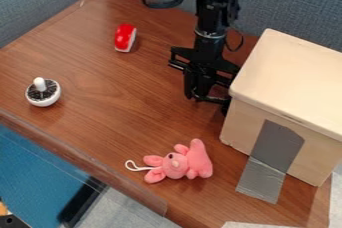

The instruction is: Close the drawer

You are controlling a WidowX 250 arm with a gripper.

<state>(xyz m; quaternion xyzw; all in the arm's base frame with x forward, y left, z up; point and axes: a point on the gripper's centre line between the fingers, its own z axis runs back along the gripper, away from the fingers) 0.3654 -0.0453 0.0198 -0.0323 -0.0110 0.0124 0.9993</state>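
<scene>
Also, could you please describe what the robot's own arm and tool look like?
The arm is black and jointed, with a greyish ring low down and a curved black cable beside it. The tool is black too, with an angular frame.

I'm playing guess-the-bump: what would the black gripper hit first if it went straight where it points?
Probably the brown table: the gripper points down. It might brush the pale box; depth is unclear.
</scene>
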